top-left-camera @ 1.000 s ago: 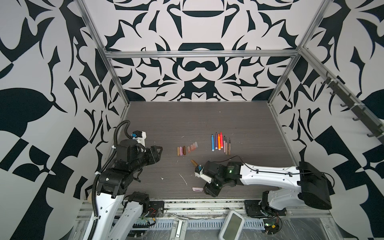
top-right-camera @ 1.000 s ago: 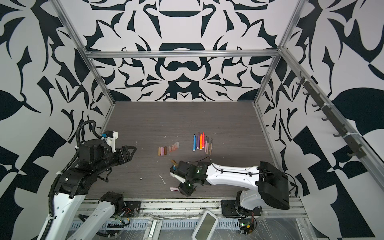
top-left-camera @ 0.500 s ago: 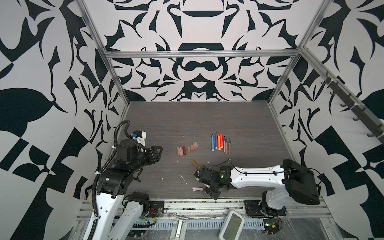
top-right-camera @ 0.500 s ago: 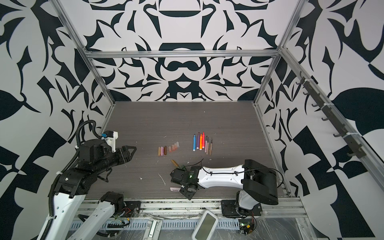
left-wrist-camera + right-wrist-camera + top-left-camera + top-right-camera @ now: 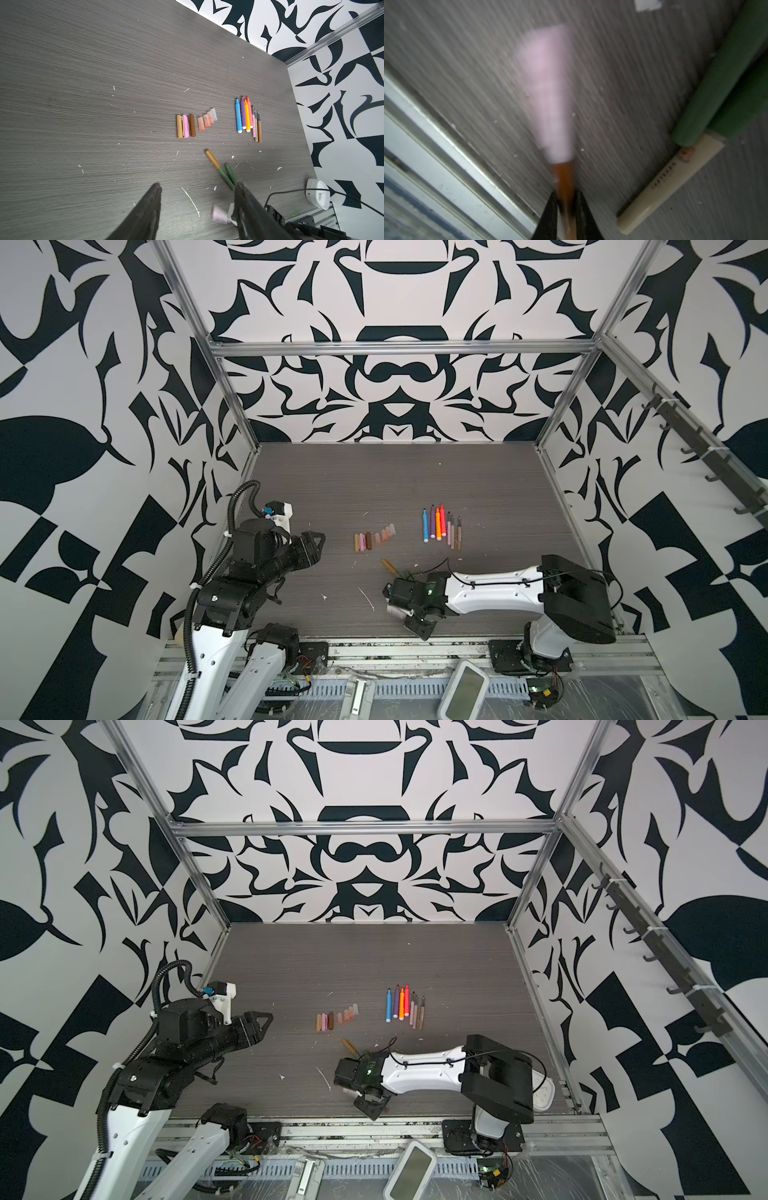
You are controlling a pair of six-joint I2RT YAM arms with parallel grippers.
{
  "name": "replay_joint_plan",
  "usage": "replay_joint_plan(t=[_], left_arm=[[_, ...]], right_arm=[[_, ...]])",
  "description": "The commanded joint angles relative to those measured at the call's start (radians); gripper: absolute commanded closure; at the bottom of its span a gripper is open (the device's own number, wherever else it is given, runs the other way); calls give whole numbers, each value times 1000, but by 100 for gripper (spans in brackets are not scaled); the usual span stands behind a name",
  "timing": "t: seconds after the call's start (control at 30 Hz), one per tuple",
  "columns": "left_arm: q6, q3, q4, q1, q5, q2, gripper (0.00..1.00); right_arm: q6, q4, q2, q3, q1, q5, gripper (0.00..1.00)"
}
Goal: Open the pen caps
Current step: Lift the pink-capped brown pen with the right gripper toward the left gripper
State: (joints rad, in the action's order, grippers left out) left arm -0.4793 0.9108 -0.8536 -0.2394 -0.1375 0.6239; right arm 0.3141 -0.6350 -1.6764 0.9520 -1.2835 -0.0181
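The right pincer (image 5: 564, 196) pinches a brown pen (image 5: 563, 176), pink cap (image 5: 548, 91) jutting beyond its tips; left pincer (image 5: 197, 187) spread.

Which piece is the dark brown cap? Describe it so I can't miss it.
On the table, left of the coloured markers in both top views, lies a short row of loose caps. The dark brown cap is third from its left end, beside the pink cap: the only dark one there.

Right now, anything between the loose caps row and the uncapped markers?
No. In the left wrist view only bare tabletop separates the pale end cap from the blue marker; both top views agree.
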Motion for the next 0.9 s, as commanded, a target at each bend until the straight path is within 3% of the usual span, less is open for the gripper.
replay_joint_plan(t=[0.0,0.13,0.37,0.53,0.87], left_arm=[[-5,-8,-17,5,0,-1,41],[-5,-9,-16,5,1,-3,40],[-5,-9,-18,5,1,-3,41],[-5,-9,-18,5,-3,-6,40],[-4,-9,-17,5,-9,-8,40]], right_arm=[[42,30,-69,93,1,56,94],[88,31,-195,222,1,72,98],[109,-27,-347,435,1,115,95],[113,-27,-327,402,1,106,80],[178,10,-230,237,-23,82,77]])
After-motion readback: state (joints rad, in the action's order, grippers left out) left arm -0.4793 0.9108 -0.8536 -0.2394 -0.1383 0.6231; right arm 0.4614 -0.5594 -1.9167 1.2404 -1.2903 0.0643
